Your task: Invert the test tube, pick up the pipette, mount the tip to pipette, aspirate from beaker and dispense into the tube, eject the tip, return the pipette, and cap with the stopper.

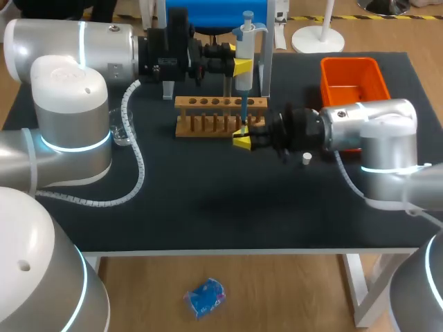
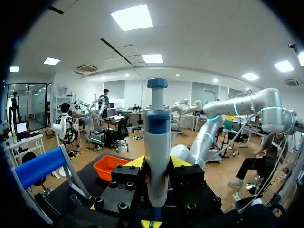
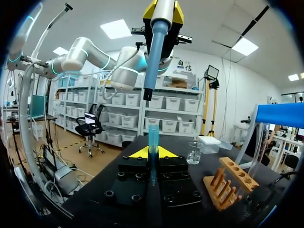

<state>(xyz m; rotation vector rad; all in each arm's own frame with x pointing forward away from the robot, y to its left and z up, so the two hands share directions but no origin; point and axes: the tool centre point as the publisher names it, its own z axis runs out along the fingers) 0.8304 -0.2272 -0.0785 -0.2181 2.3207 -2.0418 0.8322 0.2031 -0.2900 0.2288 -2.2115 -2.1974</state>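
The test-tube rack [image 1: 220, 115] stands mid-table toward the far edge. The bin [image 1: 353, 79] is in the far right corner, the stopper [image 1: 306, 159] right of the rack, and the beaker [image 1: 121, 131] near the left edge.

The black table [image 1: 208, 207] bears a wooden rack [image 1: 208, 104], orange bin [image 1: 349, 64], glass beaker [image 1: 122, 131] and white stopper [image 1: 306, 159].

**A laboratory bench worked by robot arms**

A laboratory is indicated by what is set out on the black table [image 1: 208, 207]. A wooden test-tube rack [image 1: 220, 105] is placed toward the far edge and a glass beaker [image 1: 119, 130] near the left edge. An orange bin [image 1: 351, 81] is placed at the far right corner. A pipette [image 1: 245, 59] is held by the left arm [image 1: 69, 48] and a test tube [image 1: 243, 111] by the right arm [image 1: 367, 128].
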